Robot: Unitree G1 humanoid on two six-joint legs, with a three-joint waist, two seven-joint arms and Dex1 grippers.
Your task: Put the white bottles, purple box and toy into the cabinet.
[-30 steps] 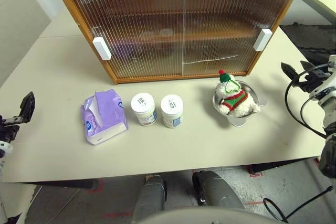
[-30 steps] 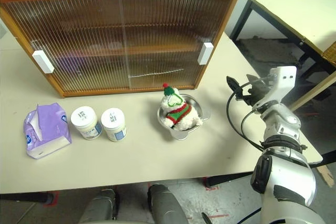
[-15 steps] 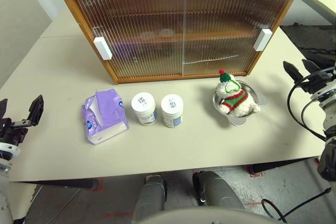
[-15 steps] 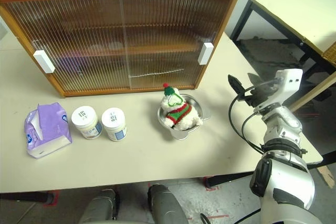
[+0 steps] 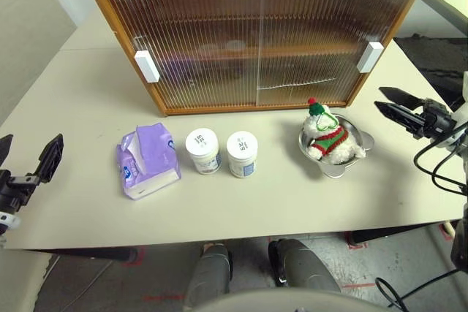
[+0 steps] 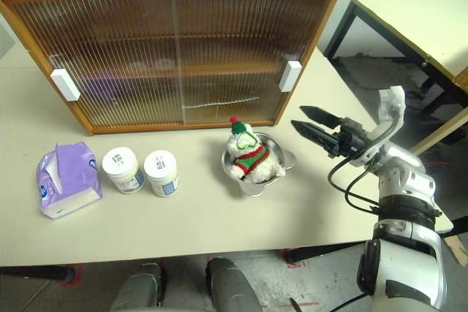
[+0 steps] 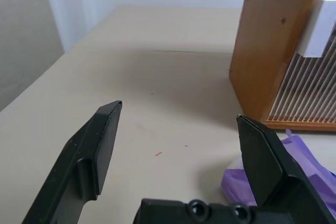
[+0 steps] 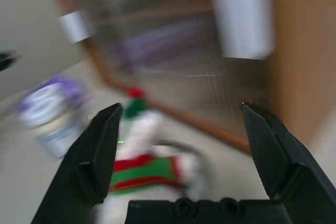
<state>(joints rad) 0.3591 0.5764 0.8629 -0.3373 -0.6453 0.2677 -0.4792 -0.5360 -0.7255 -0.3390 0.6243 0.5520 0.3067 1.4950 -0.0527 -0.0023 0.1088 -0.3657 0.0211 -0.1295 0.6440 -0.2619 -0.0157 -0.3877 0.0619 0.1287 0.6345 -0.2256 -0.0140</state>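
Observation:
The cabinet point(image 5: 256, 34) stands at the back of the table with both ribbed doors shut. In front of it lie the purple box point(image 5: 146, 160), the two white bottles point(image 5: 203, 150) point(image 5: 241, 153) side by side, and the toy point(image 5: 329, 137) sitting in a metal bowl point(image 5: 360, 153). My right gripper point(image 6: 301, 118) hovers open to the right of the toy, pointing left toward it, with nothing between its fingers. My left gripper point(image 5: 31, 140) is open and empty at the table's left edge, well left of the purple box point(image 7: 294, 177).
White handles point(image 5: 147, 66) point(image 5: 370, 57) sit at the outer ends of the cabinet doors. A second table point(image 6: 417, 20) stands to the right across a gap of dark floor. Bare tabletop point(image 5: 80, 100) stretches left of the cabinet.
My right gripper has swung left and turned, so its fingers now point at the toy and cabinet corner. The left gripper has edged slightly inward. The objects have not moved.

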